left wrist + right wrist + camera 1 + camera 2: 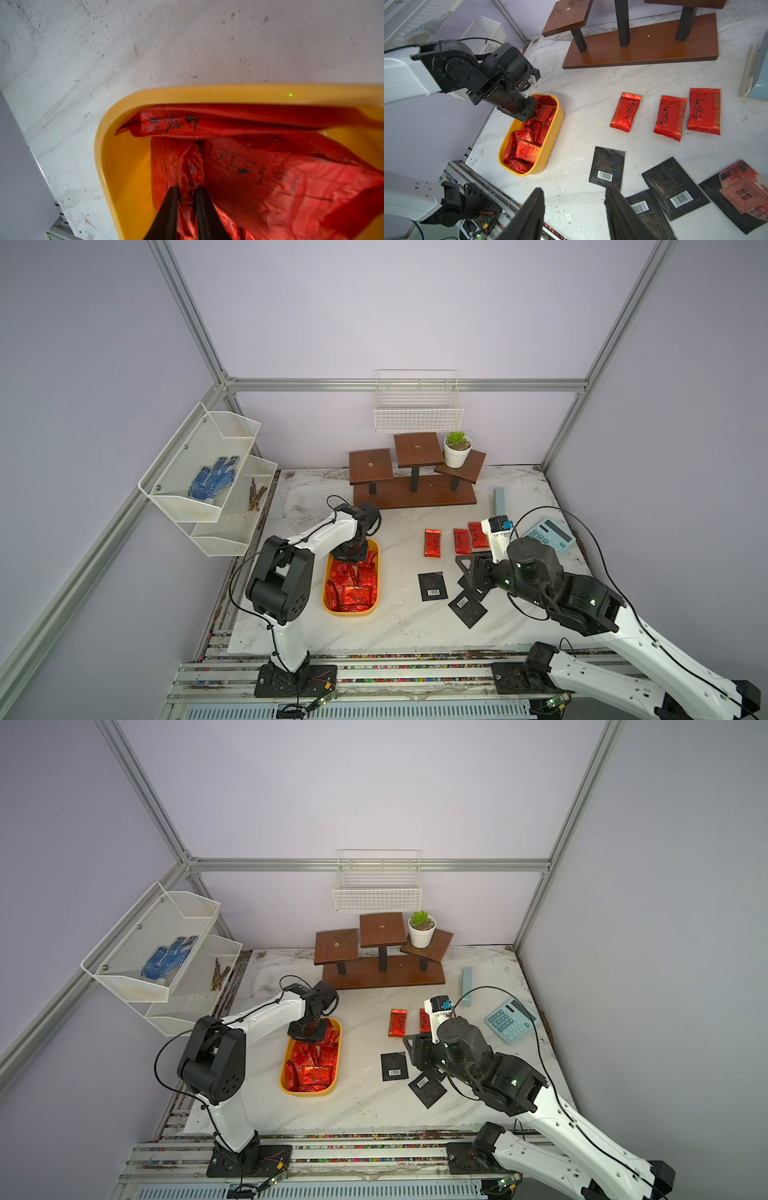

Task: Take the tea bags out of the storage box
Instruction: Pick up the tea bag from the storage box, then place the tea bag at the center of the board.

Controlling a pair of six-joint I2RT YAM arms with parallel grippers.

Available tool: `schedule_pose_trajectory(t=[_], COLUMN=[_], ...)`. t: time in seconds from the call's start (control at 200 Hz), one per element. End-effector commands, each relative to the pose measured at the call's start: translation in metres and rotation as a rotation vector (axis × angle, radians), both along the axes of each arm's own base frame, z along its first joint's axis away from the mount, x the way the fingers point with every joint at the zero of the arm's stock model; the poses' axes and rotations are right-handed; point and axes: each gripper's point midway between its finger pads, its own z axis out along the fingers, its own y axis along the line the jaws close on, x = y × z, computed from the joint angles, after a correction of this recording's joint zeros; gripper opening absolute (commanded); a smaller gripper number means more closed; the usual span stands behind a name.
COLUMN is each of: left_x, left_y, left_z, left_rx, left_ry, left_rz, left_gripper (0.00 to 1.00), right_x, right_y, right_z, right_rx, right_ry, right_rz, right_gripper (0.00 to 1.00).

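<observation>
The left pincer (188,188) pinches a red foil tea bag (187,162) inside the yellow storage box (124,166); a slow, straight lift should free it without dragging other sachets (270,176). The right pincer (574,190) hangs spread, empty.

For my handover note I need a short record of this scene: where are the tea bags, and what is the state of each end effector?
storage box: yellow, holds many red tea bags
left end effector: inside the box, shut on one red sachet
right end effector: open, empty, over the table
taken out: three loose red sachets in a row, four black sachets, all lying on the table
</observation>
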Motion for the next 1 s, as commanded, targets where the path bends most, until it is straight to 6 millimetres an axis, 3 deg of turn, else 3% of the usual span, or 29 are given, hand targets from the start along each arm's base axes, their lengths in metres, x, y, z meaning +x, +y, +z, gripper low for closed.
schedule_pose_trajectory(t=[0.0, 0.11, 0.28, 0.495, 0.63, 0.805, 0.995], left_x=[0.003, 0.002, -0.003, -0.017, -0.02, -0.007, 0.021], left_y=[0.006, 0.007, 0.006, -0.01, -0.036, -0.088, -0.143], left_z=[0.004, 0.011, 0.031, 0.075, 0.106, 0.146, 0.159], left_rx=[0.028, 0.024, -0.004, -0.14, -0.308, -0.6, -0.853], left_ry=[-0.005, -0.015, -0.025, -0.079, -0.129, -0.212, -0.249], left_rz=[0.002, 0.002, 0.003, 0.004, -0.009, -0.051, -0.066], left_gripper=[0.1, 0.0, 0.0, 0.0, 0.0, 0.0, 0.0], right_x=[0.0, -0.001, -0.001, 0.0, -0.001, -0.004, -0.011], right_y=[-0.006, -0.009, -0.011, -0.015, -0.018, -0.023, -0.035], right_z=[0.01, 0.009, 0.011, 0.012, 0.011, 0.013, 0.015], right_rx=[-0.008, -0.011, -0.013, -0.024, -0.029, -0.025, -0.022], right_ry=[-0.028, -0.029, -0.04, -0.058, -0.065, -0.071, -0.078], right_rz=[-0.015, -0.019, -0.029, -0.039, -0.042, -0.045, -0.065], right_gripper=[0.53, 0.53, 0.54, 0.55, 0.56, 0.56, 0.57])
